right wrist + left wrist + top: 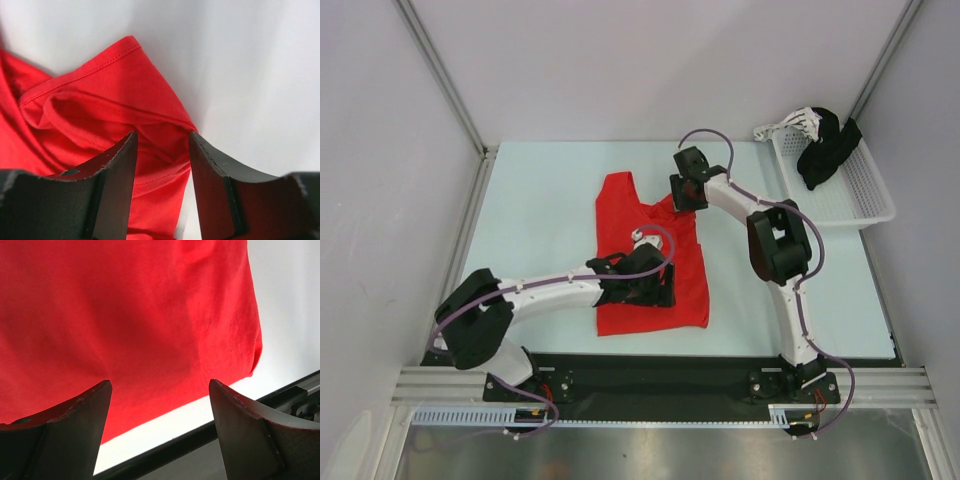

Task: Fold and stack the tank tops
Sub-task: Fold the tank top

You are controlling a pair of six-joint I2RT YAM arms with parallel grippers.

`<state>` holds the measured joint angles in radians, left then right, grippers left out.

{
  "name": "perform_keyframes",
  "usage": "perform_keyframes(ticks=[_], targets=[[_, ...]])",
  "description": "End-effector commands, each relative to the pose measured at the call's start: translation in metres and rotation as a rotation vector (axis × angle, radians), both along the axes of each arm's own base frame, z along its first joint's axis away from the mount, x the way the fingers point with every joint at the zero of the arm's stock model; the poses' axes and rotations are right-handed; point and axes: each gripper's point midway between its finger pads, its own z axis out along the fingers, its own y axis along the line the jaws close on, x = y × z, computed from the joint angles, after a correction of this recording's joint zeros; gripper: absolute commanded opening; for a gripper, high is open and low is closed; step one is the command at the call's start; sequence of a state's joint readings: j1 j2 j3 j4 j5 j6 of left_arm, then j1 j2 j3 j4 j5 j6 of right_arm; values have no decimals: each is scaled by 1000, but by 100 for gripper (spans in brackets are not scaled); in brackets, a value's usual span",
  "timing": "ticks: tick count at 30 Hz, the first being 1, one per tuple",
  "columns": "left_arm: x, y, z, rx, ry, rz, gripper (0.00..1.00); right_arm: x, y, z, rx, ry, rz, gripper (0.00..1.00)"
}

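Red tank top [688, 285] on worktop [535, 215]; left fingers [70, 440] wide open over it, right fingers [107, 195] half-open astride a fold.

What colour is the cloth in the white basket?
Black: the cloth hangs over the basket wall. Clearest in top external.

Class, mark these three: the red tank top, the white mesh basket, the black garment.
red tank top [688, 282], top external view, lower body panel.
white mesh basket [852, 196], top external view, bare floor.
black garment [825, 150], top external view, its middle.
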<state>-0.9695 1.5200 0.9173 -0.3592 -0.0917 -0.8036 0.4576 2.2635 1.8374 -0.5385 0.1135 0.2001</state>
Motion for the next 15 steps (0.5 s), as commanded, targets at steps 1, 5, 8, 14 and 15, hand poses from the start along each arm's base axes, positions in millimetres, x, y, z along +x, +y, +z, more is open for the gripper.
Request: perform_keyframes(ticks=[1, 5, 8, 14, 15], targets=[[1, -30, 8, -71, -9, -32, 84, 11, 1, 2, -72, -25, 19, 51], [-9, -31, -13, -31, 42, -40, 83, 10, 3, -11, -97, 5, 34, 38], [-16, -27, -23, -8, 67, -45, 83, 20, -1, -14, -113, -18, 2, 12], [-28, -23, -46, 15, 126, -55, 83, 69, -22, 9, -10, -131, -168, 16], [-30, -24, -48, 14, 131, -54, 82, 78, -21, 14, 34, -155, -184, 17]])
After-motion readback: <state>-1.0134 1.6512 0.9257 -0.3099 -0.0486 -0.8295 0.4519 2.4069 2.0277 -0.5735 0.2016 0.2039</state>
